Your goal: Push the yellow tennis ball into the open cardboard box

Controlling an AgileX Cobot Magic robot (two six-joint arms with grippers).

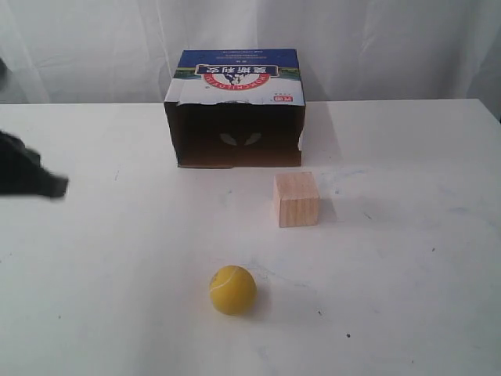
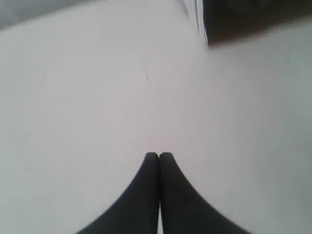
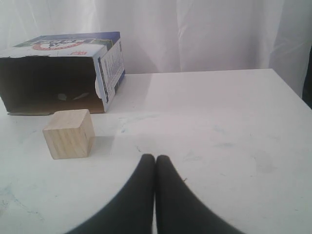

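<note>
The yellow tennis ball (image 1: 232, 289) is sitting on the white table (image 1: 407, 313) toward the near side of the exterior view, well apart from the open cardboard box (image 1: 235, 117); the box is lying on its side at the far side, its dark mouth facing back toward the ball; the ball is lying roughly in line with the middle of that mouth, so a straight push away from the camera is looking like the way in; the pale wooden cube (image 1: 296, 200) is standing just right of that line, near enough to catch a ball drifting rightward; the left gripper (image 2: 159, 156) is holding its two dark fingertips pressed together on nothing, and the right gripper (image 3: 155, 158) is doing likewise; neither wrist view is showing the ball; only a dark blurred piece of the left arm (image 1: 27, 176) is entering the exterior view, at its left edge, well apart from the ball; the right arm is not appearing there, so which arm is nearer I cannot tell.
</note>
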